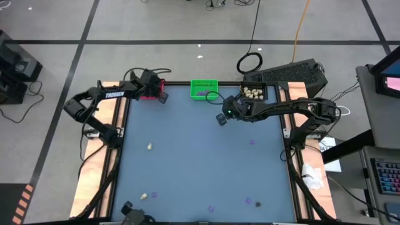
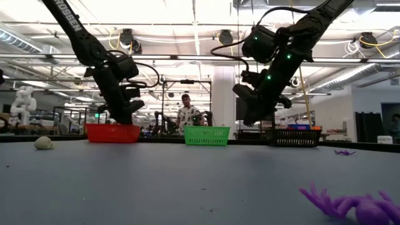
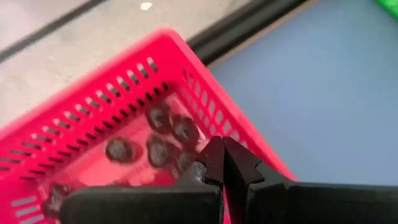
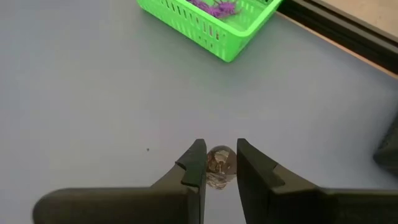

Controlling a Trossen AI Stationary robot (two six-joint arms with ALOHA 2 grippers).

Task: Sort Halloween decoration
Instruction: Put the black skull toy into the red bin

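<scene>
Bins at far edge | red bin [image 3: 205, 112]: dark lumps [image 3: 163, 134], left gripper [image 3: 222, 155] pressed together above | green bin [image 4: 211, 25]: purple bits [image 4: 214, 7] | black bin [image 1: 256, 92]: cream lumps [image 1: 253, 93] | right gripper [image 4: 220, 163] pinching dark lump [image 4: 220, 163]

Left pincer [image 3: 222, 163] shut, right pincer [image 4: 217, 163] gripping.

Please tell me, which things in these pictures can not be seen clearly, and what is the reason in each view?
- Contents of red bin, low view: hidden behind its wall.
- Dark lump in right gripper, right wrist view: its sides are covered by the fingers.
- Left gripper, left wrist view: shut; the bin's part under it is hidden.
- Purple bits, high view: too small to see shape.
- Purple trinket, low view: cut off by the edge.
</scene>
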